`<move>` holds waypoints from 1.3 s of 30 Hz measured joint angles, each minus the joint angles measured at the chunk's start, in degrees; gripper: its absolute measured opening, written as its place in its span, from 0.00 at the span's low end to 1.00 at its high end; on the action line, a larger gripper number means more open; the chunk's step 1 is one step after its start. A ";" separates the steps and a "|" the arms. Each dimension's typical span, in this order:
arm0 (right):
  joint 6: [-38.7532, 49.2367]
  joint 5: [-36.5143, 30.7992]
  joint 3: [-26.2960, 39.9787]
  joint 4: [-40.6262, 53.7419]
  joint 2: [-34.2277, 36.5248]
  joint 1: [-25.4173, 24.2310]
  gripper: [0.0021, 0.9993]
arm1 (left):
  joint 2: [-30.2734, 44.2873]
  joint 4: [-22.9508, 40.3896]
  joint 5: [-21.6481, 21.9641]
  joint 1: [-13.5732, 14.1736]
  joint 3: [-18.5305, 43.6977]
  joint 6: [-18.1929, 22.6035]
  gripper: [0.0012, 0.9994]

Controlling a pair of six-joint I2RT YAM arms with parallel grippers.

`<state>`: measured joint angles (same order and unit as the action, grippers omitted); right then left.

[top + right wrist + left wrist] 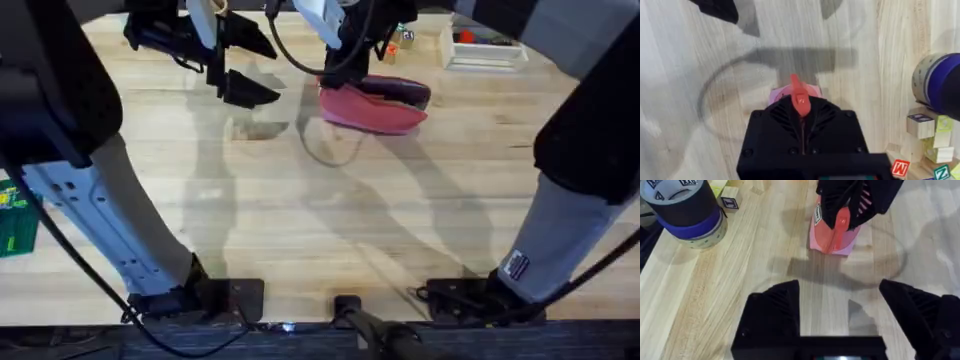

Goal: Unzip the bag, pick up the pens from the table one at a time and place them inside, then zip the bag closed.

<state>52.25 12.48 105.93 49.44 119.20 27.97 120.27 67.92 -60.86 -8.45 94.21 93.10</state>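
The pink bag [372, 110] lies at the back middle of the table [320, 220], a dark opening showing along its top toward the right end. My right gripper [345, 72] hovers over the bag's left end, shut on the bag's orange-red zipper pull. The left wrist view shows the same zipper pull slanting out of the right gripper's black fingers [850, 202] above the bag [847, 247]. My left gripper [272, 68] is open to the left of the bag, nothing between its fingers [775, 310].
Stacked tape rolls [685, 210] and a lettered block [731, 202] stand behind the bag at the back. More letter blocks [930, 130] sit by the tape [940, 82]. A white tray [485, 48] is at the back right. A green item [15, 225] lies at the left edge.
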 joint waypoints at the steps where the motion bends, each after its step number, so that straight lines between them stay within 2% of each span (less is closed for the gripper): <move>1: 0.00 0.05 0.00 -0.25 0.02 0.00 0.03 | 0.00 0.00 0.00 0.00 0.00 0.00 0.99; 8: -1.67 1.08 0.00 -1.26 0.00 0.00 0.03 | 0.00 -0.55 0.00 0.00 0.00 0.00 1.00; 19: -13.32 4.40 0.00 -1.35 0.00 -0.01 0.03 | 0.00 0.72 -0.85 0.00 0.00 -0.55 0.99; 26: -15.75 4.76 0.00 -1.37 0.00 -0.14 0.03 | 2.57 0.70 -1.31 0.00 0.02 -1.57 0.99; 31: -16.13 5.14 0.00 -1.48 0.00 -0.39 0.03 | 10.22 0.15 -5.11 0.07 0.02 -1.60 1.00; 34: -16.28 5.14 0.00 -1.54 0.02 -0.39 0.03 | 14.42 -1.13 -8.88 0.27 0.00 -1.56 0.99; 39: -16.28 5.14 0.00 -1.72 0.00 -0.39 0.03 | 17.64 -2.64 -14.71 1.58 0.00 -1.26 1.00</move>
<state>35.97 17.63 105.93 47.72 119.20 27.57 137.91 65.28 -75.57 -6.87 94.21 91.84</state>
